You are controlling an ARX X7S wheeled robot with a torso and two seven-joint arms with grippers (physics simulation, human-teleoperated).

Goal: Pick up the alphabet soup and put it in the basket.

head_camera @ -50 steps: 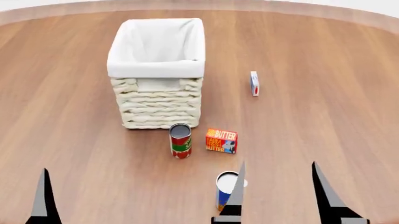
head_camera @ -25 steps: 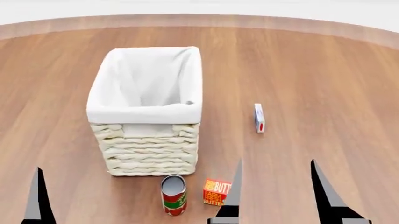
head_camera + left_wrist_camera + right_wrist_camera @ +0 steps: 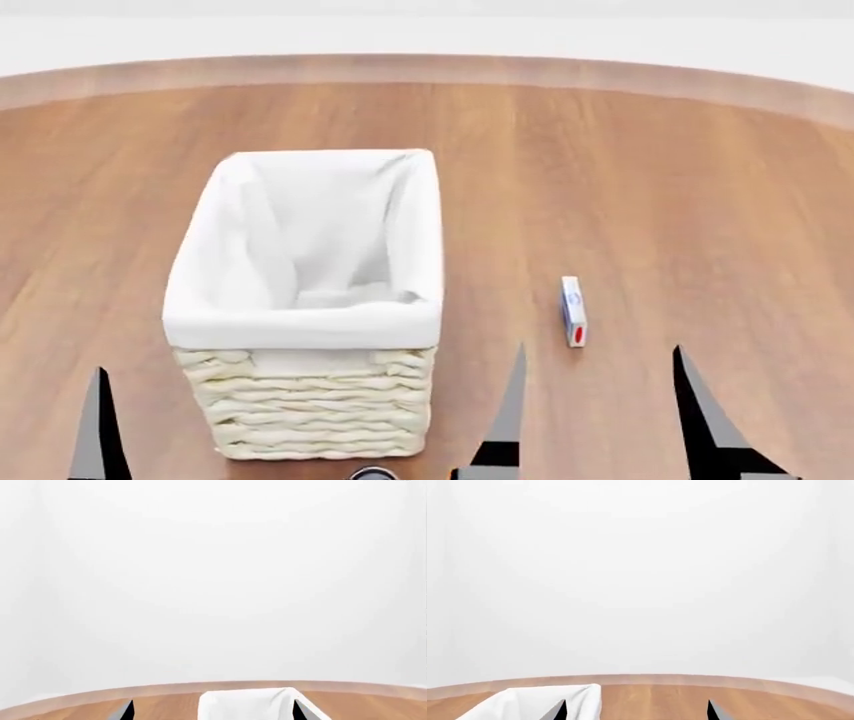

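With our right gripper (image 3: pixel 597 420) jaws wide and empty, the unseen alphabet soup risks a blind knock beside the basket (image 3: pixel 310 325).

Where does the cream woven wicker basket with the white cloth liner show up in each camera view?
Head view: cream woven wicker basket with white cloth liner, left of centre, whole.
Left wrist view: only its white liner shows, at the bottom edge.
Right wrist view: liner corner at the bottom edge.
Shared landmark: the round wooden table's far rim.
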